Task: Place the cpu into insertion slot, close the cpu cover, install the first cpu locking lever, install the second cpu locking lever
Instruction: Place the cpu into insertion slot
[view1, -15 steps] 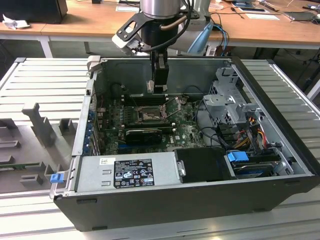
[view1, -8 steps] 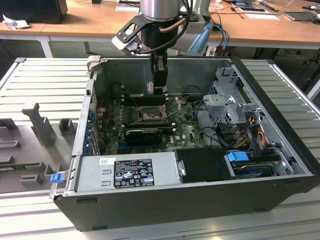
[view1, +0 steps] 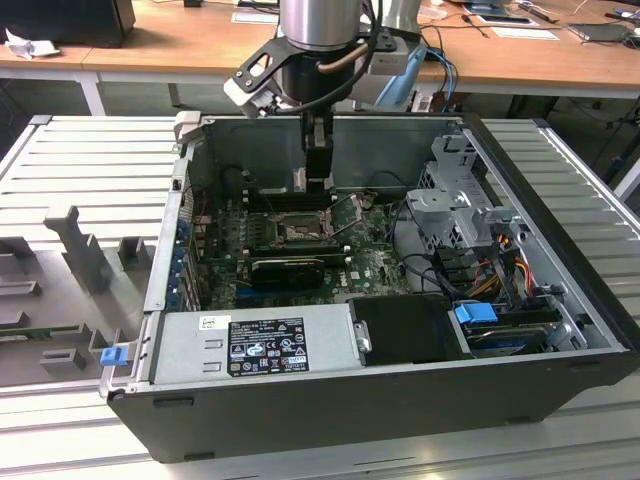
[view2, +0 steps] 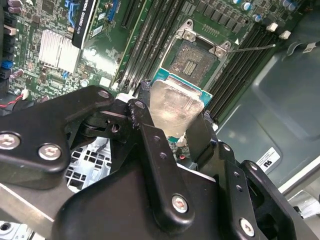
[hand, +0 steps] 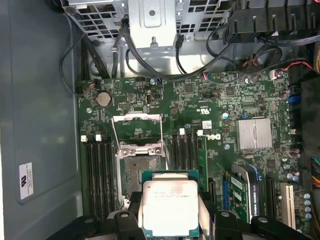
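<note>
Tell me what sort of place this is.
Probably a robotics lab or workshop: an open computer case sits on a slotted metal table, wooden desks stand behind, and the gripper holds a cpu over the motherboard.

**Clearance around the insertion slot.** The case lay open on top. The gripper, clamped on the cpu, hung within that opening. The slot's dark centre stood uncovered, with the cpu cover swung back clear of it. Memory modules flanked the slot closely on both sides. A long black card, the power supply and the drive cage hemmed in the board.
</note>
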